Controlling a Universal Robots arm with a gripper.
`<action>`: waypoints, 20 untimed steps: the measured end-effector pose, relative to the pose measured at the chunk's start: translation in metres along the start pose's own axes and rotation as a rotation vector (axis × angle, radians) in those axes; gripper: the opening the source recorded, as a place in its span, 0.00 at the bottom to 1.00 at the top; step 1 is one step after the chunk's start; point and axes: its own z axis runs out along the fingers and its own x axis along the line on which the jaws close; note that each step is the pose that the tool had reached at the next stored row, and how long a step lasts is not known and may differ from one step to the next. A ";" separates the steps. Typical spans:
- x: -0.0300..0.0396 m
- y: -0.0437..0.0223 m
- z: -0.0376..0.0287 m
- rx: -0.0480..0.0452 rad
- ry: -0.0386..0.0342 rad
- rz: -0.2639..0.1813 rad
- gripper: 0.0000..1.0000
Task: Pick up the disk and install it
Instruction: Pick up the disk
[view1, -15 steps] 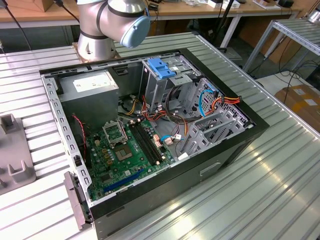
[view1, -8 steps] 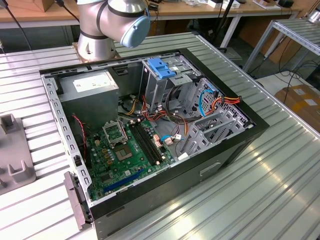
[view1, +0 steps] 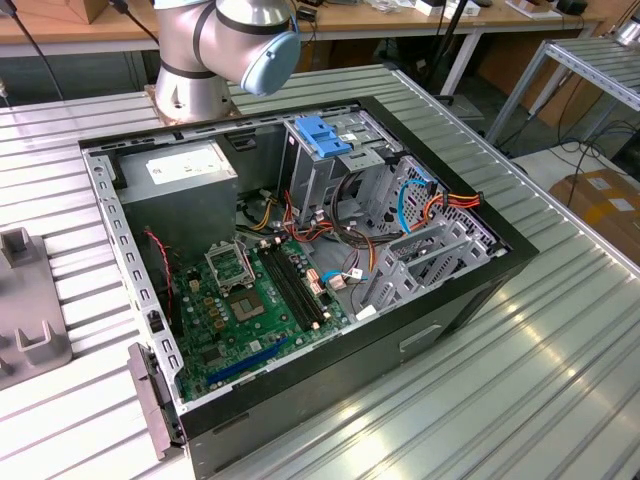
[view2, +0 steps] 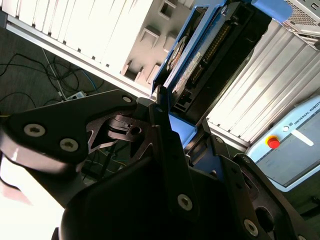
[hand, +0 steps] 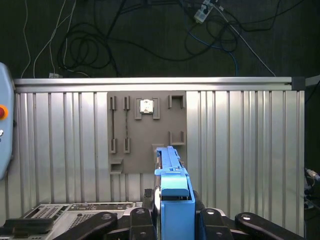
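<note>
While on edge, disk (hand: 173, 192) within gripper (hand: 174, 222)

Bright overhead light streaks pale glare across the ribbed desk (view1: 560, 360) (strongest toward the exterior view's right). In the second wrist view its slats wash out white and the pincer (view2: 182, 117) looks dark and shadowed. In the first wrist view the floor (hand: 150, 40) lies dim.
</note>
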 end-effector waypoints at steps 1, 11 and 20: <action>0.0000 -0.0001 0.0000 0.0000 0.0000 0.000 0.37; 0.0000 -0.0018 0.0000 -0.0001 0.0000 0.000 0.37; -0.0001 -0.0033 0.0000 0.0000 0.0000 0.000 0.37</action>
